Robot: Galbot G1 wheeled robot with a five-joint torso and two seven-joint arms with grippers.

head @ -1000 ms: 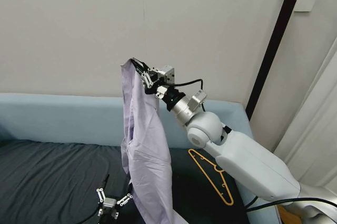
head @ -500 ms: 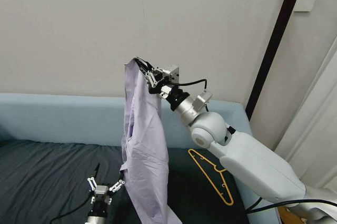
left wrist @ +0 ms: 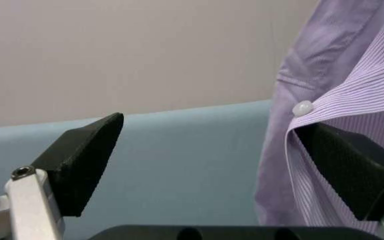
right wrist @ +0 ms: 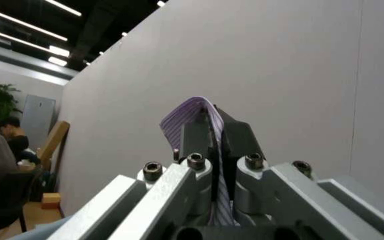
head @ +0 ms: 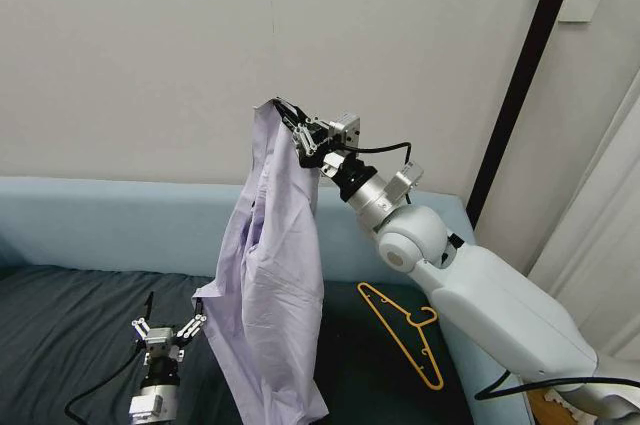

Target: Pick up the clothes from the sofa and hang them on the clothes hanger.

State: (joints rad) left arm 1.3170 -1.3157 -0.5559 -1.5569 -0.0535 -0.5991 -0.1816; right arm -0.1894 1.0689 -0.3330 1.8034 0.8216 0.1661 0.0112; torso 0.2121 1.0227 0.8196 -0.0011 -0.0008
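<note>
Centrally, the right tool is raised in front of the pale wall, with its arm reaching up from the lower right. Its jaws are clamped on a fold at the top edge of the lilac striped shirt. In the right wrist view the same tool shows that fold pinched between the two dark fingers, and the cloth passes down between them.

From this grip the shirt hangs down, its left edge pushed out by a finger of the left tool. It falls in front of the light blue back of the sofa and over the dark seat cushion.

The left tool sits low over the seat, pointing upward with its jaws spread wide and nothing clamped between them. It lies just beside the shirt's lower left corner. In the left wrist view the tool is likewise agape. The shirt is hooked over the tip of one pad, with a white button on its edge just above that pad.

An orange hanger lies flat on the seat near the sofa's right end, apart from both tools.
</note>
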